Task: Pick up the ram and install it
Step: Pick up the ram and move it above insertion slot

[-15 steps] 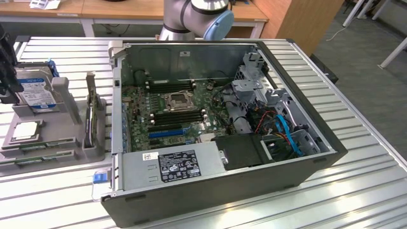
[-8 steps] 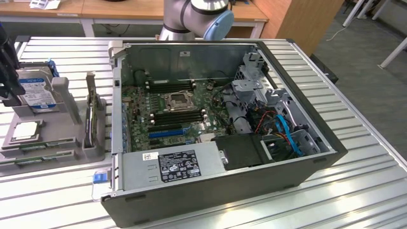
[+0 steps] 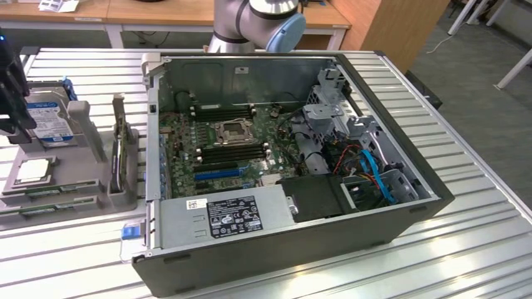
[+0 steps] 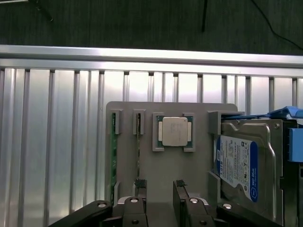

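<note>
The end effector (image 4: 159, 187) is part open and holds nothing. In the exterior view it hangs at the far left edge, over the gray holder (image 4: 199, 165) on the ribbed metal counter (image 4: 61, 142).

The ram (image 4: 138, 151) stands on its thin edge in a slot of that holder. It is a long, thin stick. Its long way runs straight out from the end effector, toward the rail at the counter's edge. One fingertip (image 4: 139, 183) sits right over the near end of the stick, so the ram is not in the gap between the fingers. It lies off to one side of the gap's middle. The fingers stand across the stick's thin side, which I think is the right way round for a pinch.

A second green stick (image 4: 113, 156) stands in the next slot, farther out on that same side. A square silver chip (image 4: 174, 131) lies ahead of the gap.

The hard drive (image 4: 246, 165) has a blue and white label, but its writing is too small to read. The power box (image 3: 237, 215) in the open computer has a black and white sticker, also too small to read.
</note>
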`<state>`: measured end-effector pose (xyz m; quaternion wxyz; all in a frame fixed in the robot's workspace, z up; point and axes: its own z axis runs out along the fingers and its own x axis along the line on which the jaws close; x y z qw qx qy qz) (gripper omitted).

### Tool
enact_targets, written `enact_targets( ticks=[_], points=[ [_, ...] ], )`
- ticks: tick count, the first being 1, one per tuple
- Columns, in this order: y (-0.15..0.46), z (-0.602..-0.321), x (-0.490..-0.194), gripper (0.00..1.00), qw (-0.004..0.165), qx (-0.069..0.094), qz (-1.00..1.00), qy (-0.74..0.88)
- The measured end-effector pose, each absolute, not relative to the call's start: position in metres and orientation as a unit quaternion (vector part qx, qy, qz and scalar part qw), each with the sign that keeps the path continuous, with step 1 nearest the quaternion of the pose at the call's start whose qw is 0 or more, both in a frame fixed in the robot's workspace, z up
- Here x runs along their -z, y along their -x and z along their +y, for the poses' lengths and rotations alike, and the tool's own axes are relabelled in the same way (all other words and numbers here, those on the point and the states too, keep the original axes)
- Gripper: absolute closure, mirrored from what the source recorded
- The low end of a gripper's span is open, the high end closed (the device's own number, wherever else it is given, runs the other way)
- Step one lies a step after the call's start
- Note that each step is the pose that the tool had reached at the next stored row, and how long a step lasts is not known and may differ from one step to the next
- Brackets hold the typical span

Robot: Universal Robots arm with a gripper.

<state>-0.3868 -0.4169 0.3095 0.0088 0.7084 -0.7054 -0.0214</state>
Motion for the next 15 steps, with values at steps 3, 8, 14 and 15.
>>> enact_targets(
  ticks=[3, 8, 14, 15],
  points=[
    [0.387, -0.417, -0.306, 0.64, 0.009, 0.021, -0.705, -0.708],
    [0.387, -0.417, -0.301, 0.64, 0.009, 0.021, -0.705, -0.708],
    [0.387, -0.417, -0.294, 0.64, 0.009, 0.021, -0.705, -0.708],
    [0.387, -0.417, -0.293, 0.64, 0.009, 0.021, -0.705, -0.708]
  ],
)
